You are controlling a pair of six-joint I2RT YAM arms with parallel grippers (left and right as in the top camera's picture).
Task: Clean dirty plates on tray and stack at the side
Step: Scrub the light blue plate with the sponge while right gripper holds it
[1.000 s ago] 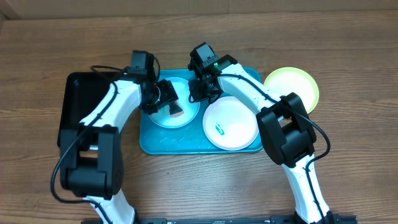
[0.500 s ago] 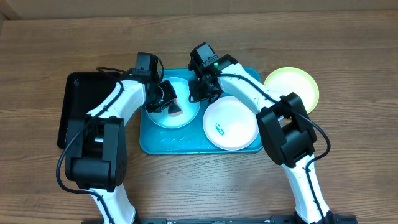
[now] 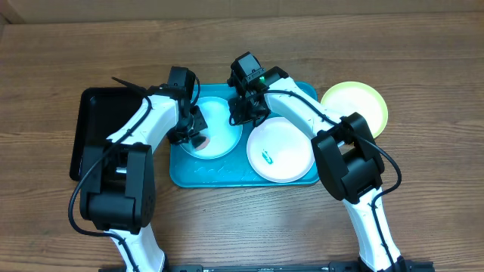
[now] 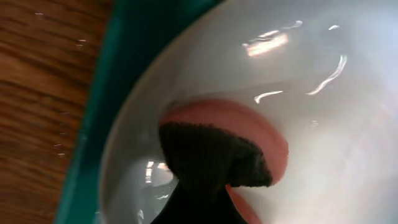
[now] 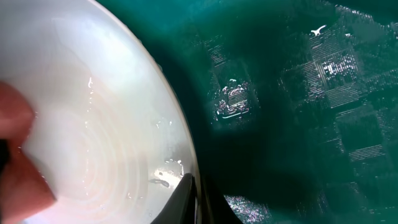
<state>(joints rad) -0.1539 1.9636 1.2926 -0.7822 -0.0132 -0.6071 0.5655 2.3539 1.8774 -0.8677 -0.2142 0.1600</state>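
Observation:
On the turquoise tray a light blue plate lies at the left and a white plate with a teal smudge at the right. A yellow-green rimmed plate sits on the table right of the tray. My left gripper is shut on a pink sponge with a dark scouring side, pressed onto the blue plate near its left rim. My right gripper is shut on that plate's right rim, fingers pinching it over the tray.
A smaller black tray lies on the wooden table left of the turquoise one. Both arms cross over the tray's back half. Bare wood borders the tray's left edge.
My left gripper has closed on the sponge and shifted left and toward the front across the blue plate. The right gripper has stayed on the plate's rim.

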